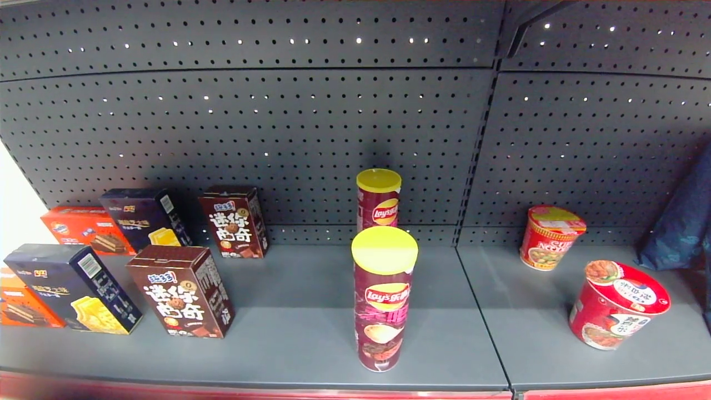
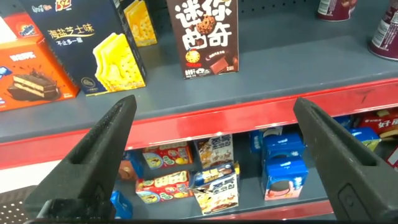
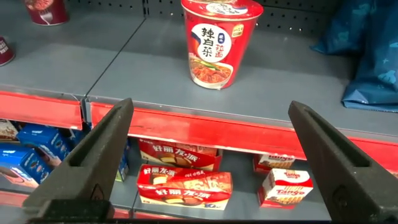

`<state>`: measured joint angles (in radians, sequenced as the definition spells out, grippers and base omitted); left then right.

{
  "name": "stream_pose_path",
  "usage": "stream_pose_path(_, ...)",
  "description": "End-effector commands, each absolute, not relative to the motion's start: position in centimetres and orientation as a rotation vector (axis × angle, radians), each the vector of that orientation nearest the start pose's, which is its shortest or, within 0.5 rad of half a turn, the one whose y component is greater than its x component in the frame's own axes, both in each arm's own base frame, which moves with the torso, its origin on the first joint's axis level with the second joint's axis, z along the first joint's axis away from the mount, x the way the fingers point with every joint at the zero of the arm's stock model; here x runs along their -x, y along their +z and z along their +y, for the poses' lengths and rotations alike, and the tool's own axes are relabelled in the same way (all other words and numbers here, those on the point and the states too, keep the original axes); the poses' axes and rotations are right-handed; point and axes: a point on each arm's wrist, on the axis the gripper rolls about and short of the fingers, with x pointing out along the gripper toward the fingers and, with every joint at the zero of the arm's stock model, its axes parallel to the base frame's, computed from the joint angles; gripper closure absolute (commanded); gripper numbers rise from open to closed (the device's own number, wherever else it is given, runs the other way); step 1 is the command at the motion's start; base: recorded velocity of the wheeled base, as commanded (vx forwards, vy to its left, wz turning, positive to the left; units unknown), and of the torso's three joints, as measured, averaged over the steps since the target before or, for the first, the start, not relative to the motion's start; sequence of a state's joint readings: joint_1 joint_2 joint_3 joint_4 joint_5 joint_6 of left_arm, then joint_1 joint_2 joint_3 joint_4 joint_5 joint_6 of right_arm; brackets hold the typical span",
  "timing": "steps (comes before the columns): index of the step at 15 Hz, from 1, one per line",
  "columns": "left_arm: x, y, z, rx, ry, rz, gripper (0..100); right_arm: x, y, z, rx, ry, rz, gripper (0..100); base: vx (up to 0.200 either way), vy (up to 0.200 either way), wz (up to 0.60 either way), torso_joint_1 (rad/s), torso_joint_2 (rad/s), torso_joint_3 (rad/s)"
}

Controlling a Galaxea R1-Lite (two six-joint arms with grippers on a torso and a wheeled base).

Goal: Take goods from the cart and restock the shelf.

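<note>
Shelf part stocked, both sets of fingers free

We see the left fingers and the right fingers spread wide with nothing between them, low before the red front edge of the shelf, so we judge no goods from the cart are in hand yet. The front chip can stands upright near that edge with a second can straight behind it, which we read as front-to-back rows. Left of the front can stand the cookie boxes; right of it are a red noodle cup and a smaller cup. The gaps beside the can look fillable, though a blue bag far right crowds that end.
</note>
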<state>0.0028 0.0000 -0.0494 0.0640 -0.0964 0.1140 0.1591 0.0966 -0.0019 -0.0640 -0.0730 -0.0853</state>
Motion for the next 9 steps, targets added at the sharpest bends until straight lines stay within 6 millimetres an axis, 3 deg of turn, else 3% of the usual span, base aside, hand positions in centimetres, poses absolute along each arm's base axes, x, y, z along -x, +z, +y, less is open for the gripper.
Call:
stream_pose_path(1,2.68,8.24,-0.23,-0.113,-0.094,0.010,0,1.45,8.45,-0.41,0.089,0.084,0.027,0,0.000,0.000,0.00,0.000,0.00,0.000)
stream_pose_path(9,2.68,8.24,-0.23,-0.114,-0.094,0.010,0,1.47,8.47,-0.37,0.065,0.102,0.029,0,0.000,0.000,0.00,0.000,0.00,0.000)
